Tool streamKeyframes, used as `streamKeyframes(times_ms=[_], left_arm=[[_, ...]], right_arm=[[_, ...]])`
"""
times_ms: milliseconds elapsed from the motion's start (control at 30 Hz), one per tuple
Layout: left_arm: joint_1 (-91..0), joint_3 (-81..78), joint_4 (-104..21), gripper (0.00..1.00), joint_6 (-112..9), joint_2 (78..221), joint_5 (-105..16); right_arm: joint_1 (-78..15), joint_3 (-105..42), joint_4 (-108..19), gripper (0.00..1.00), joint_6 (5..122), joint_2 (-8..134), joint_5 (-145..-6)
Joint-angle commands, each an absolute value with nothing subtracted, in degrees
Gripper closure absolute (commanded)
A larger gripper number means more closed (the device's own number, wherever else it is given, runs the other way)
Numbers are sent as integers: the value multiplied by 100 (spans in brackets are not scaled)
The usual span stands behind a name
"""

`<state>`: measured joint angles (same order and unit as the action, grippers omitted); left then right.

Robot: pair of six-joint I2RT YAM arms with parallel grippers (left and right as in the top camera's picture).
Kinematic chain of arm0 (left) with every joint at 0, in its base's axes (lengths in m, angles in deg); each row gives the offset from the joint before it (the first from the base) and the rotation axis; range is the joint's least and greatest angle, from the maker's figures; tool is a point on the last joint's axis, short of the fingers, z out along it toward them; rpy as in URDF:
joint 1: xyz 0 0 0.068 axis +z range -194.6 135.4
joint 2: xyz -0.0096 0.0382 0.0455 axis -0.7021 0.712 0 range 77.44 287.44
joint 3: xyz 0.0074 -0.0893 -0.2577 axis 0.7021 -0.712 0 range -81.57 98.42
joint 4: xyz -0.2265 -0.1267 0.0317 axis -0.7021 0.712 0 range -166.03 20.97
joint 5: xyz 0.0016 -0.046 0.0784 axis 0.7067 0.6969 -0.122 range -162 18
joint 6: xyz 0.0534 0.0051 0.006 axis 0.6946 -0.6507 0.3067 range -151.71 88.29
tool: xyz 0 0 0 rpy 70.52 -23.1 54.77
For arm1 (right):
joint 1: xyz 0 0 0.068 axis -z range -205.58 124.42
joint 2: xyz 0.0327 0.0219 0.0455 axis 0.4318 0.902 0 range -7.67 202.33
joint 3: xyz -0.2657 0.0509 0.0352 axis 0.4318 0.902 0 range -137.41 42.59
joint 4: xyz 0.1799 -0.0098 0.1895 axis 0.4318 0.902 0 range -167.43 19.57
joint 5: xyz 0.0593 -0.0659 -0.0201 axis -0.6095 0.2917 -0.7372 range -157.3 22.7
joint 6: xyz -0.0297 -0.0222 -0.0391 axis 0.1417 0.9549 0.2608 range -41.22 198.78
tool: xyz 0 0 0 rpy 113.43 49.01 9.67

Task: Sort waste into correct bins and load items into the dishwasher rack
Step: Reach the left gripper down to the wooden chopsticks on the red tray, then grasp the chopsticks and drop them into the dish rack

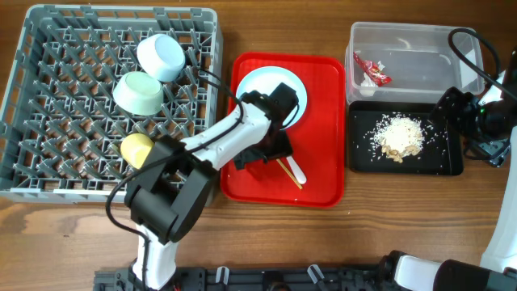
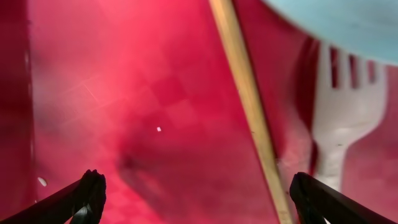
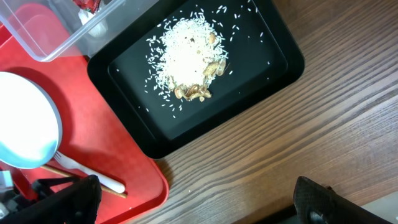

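On the tabletop (image 1: 388,218) the rack (image 1: 121,11) stands at the left, holding the far bowl (image 1: 160,56), the near bowl (image 1: 139,93) just in front of it, and the cup (image 1: 136,149) further forward just right of the rack's middle. Just right of the rack lies the serving tray (image 1: 323,121), with the plate (image 1: 258,85) on its rear half and the fork (image 1: 296,168) and chopsticks (image 1: 289,172) side by side in front of the plate. Further right, the tub (image 1: 420,56), with the wrapper (image 1: 373,73) in it, sits directly behind the shallow tray (image 1: 444,153), which carries the food scraps (image 1: 400,136).
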<state>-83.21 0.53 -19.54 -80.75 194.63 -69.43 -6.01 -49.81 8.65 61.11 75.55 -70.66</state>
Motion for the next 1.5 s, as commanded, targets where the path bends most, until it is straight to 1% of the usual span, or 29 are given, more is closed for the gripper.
streamKeyframes(times_ms=[0,67,100,133,200,267,600,800,833,900,967,1033,1100,1167,1233,1400,1467], left_arm=[[-8393,1,-1967,6,-8191,19577,-7105],[-8397,1,-1967,23,-8191,19577,-7105],[-8400,1,-1965,30,-8191,19577,-7103],[-8410,1,-1967,34,-8191,19577,-7103],[-8424,1,-1974,34,-8193,19577,-7105],[-8424,-2,-2013,28,-8193,19577,-7103],[-8430,-117,-2148,30,-8193,19577,-7101],[-8435,-465,-2288,27,-8191,19577,-7103],[-8437,-465,-2293,27,-8193,19577,-7103],[-8437,-465,-2293,34,-8193,19577,-7101],[-8435,-465,-2288,46,-8191,19577,-7099],[-8435,-465,-2288,55,-8191,19577,-7099],[-8435,-465,-2290,68,-8191,19577,-7099],[-8435,-465,-2290,72,-8191,19577,-7101],[-8435,-465,-2290,80,-8188,19574,-7101],[-8435,-465,-2378,86,-8188,19574,-7101],[-8435,-465,-2400,87,-8188,19574,-7101]], right_arm=[[-601,-5040,872,0,6214,7441,-7026],[-601,-5040,874,0,6214,7441,-7026],[-601,-5040,876,0,6214,7441,-7026],[-601,-5040,876,0,6214,7441,-7026],[-601,-5040,876,0,6214,7441,-7026],[-601,-5040,878,0,6214,7441,-7026],[-601,-5040,900,0,6214,7441,-7028],[-601,-5040,900,0,6214,7441,-7028],[-601,-5040,905,0,6214,7441,-7031],[-601,-5040,924,0,6223,7441,-7072],[-601,-5040,926,0,6220,7441,-7072],[-601,-5040,924,0,6223,7441,-7074],[-601,-5040,926,0,6220,7441,-7074],[-601,-5040,926,0,6220,7441,-7074],[-601,-5040,926,0,6220,7441,-7074],[-601,-5040,940,0,6220,7441,-7072],[-601,-5040,940,0,6220,7441,-7072]])
